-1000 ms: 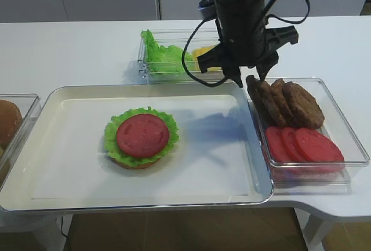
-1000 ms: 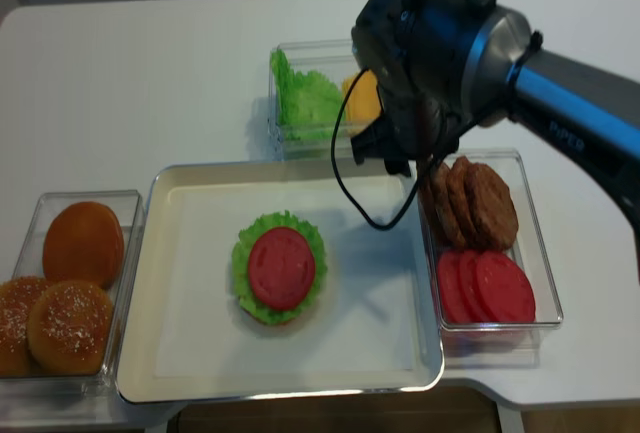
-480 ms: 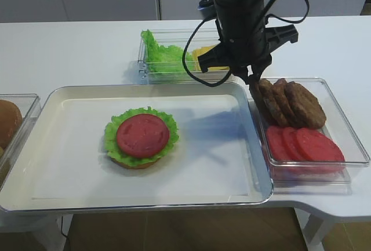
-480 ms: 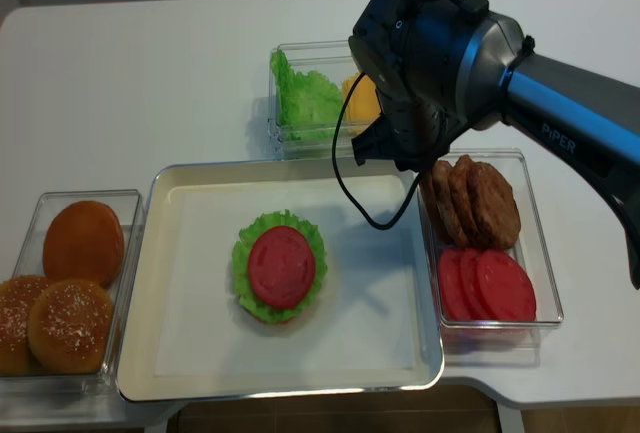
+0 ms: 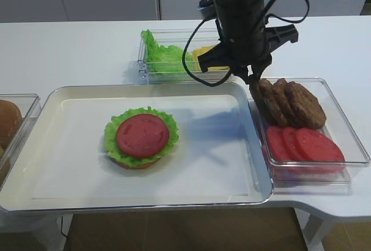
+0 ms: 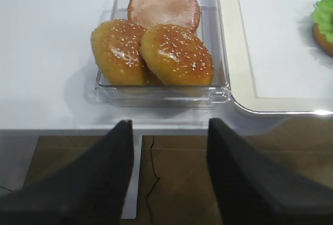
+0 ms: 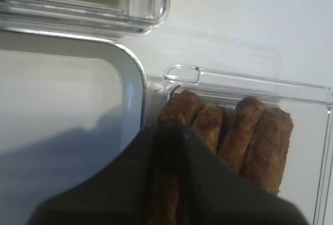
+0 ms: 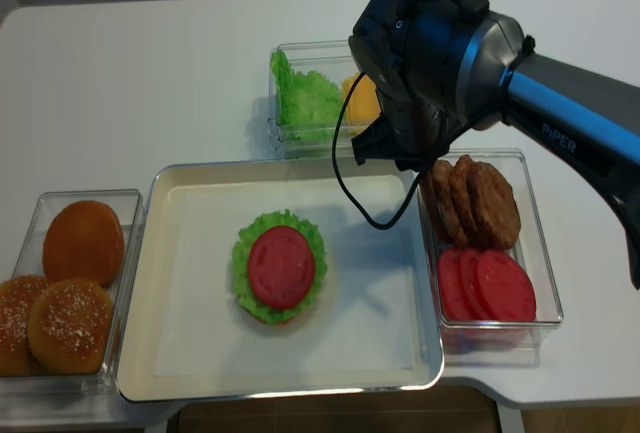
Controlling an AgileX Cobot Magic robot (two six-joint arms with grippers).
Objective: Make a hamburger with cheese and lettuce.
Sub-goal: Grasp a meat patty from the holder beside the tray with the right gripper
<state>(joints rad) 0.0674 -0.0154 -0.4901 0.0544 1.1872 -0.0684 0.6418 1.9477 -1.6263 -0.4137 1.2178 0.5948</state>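
"PIPER" on right arm (image 8: pixel 570 138), nothing else legible.

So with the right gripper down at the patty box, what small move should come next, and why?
Probably a short straight lift. In the right wrist view the right gripper has its fingers closed on the leftmost upright patty, at the box's end nearest the tray. The hamburger shows only tomato over lettuce, so lifting the patty clear of its neighbours before carrying it over seems right.

right gripper (image 7: pixel 166 147) lowered, jaws pinched; left gripper (image 6: pixel 166 147) parted
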